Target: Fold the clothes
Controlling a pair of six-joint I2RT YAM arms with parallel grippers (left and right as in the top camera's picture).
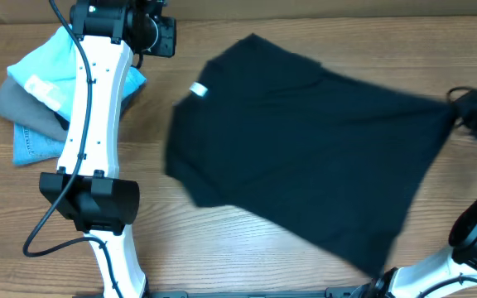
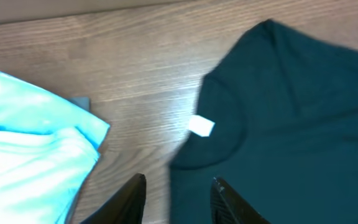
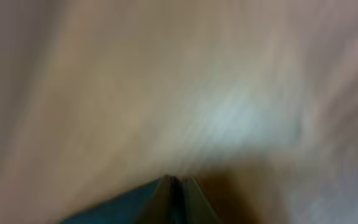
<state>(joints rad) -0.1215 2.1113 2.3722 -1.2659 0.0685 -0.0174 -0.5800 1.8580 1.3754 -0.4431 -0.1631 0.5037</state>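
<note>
Nearest, in the right wrist view, the right gripper (image 3: 176, 198) showed its fingers drawn close together at the bottom centre, with dark cloth just to their lower left. Blur kept me from telling whether any cloth was pinched. If the hold was shallow, the corner at the right edge of the overhead frame could have slipped out under a pull.

The left gripper (image 2: 178, 202) stood partly open and held nothing, its fingers over the collar edge of the black T-shirt (image 1: 305, 149). The shirt lay rumpled and skewed across the middle and right of the table (image 1: 222, 248), with its white tag (image 1: 198, 91) at centre left. Closing there risked catching only one layer, which would have bunched the neck rather than lifted it cleanly.

Farther off, in the upper left, a light blue shirt (image 1: 44, 62) sat on a grey garment (image 1: 15, 103) and a denim piece (image 1: 31, 149). A sweep leftward could have snagged that pile or dragged the black cloth onto it.
</note>
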